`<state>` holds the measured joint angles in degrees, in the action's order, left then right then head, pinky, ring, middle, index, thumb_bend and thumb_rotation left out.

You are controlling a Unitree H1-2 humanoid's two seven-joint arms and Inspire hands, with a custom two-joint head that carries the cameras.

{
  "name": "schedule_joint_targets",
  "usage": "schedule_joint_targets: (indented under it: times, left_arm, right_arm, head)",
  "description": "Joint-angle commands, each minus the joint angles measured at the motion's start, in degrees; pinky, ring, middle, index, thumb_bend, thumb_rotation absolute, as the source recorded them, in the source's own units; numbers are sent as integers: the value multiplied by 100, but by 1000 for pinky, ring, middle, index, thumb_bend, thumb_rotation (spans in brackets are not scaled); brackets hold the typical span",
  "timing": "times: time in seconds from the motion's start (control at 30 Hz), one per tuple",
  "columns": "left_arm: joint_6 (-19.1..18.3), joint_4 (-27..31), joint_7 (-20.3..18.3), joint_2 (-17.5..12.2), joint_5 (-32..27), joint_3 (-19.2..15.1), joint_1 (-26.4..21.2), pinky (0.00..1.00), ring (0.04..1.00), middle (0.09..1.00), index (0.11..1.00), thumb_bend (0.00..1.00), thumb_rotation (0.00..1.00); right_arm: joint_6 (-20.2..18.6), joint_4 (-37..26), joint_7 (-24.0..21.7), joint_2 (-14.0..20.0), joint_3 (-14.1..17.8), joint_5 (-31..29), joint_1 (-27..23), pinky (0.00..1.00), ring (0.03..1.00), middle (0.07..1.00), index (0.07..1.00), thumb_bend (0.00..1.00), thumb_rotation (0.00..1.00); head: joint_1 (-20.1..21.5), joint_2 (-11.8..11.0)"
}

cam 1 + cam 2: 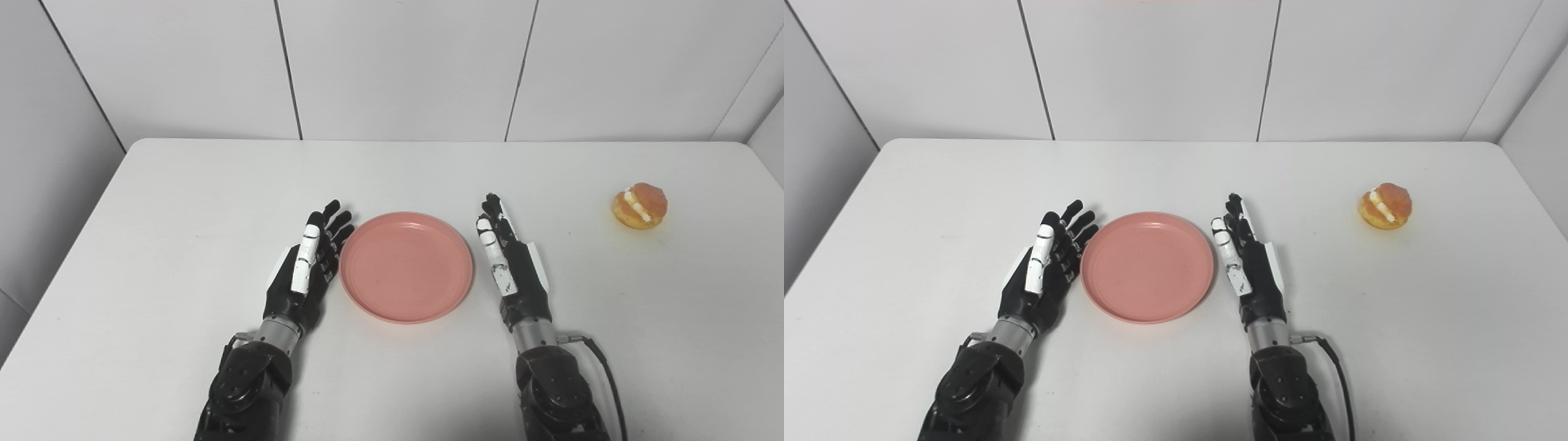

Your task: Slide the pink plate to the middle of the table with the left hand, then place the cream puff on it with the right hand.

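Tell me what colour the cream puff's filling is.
White, between golden-orange halves of the cream puff; it shows best in the left eye view.

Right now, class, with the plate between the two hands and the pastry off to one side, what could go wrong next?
1. The cream puff sits far right of the right hand, near the table edge; a clumsy reach might knock it off.
2. Its cream filling shows; squeezing hard could squash it.
3. The left hand is at the pink plate rim and could nudge it off-centre.
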<state>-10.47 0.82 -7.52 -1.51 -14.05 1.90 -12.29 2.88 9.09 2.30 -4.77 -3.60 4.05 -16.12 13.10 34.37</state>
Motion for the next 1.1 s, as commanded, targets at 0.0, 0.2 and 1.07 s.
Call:
schedule_joint_targets:
  times: [0.0, 0.2, 1.07]
  left_arm:
    - [301, 33, -20, 74, 170, 67, 40, 884, 901, 900, 891, 554, 953]
    - [577, -6, -85, 152, 391, 204, 135, 904, 905, 907, 888, 572, 965]
    - [1723, -1179, 615, 131, 1644, 63, -326, 968, 978, 986, 983, 511, 1000]
  right_arm:
    - [24, -251, 0, -39, -29, 18, -84, 959, 954, 959, 955, 584, 888]
    - [31, -333, -17, -16, -31, 14, -24, 951, 950, 955, 946, 549, 885]
    - [932, 173, 662, 513, 550, 501, -736, 956, 962, 961, 953, 598, 797]
  head:
    - [-45, -14]
    - [-222, -79]
    - [-91, -71]
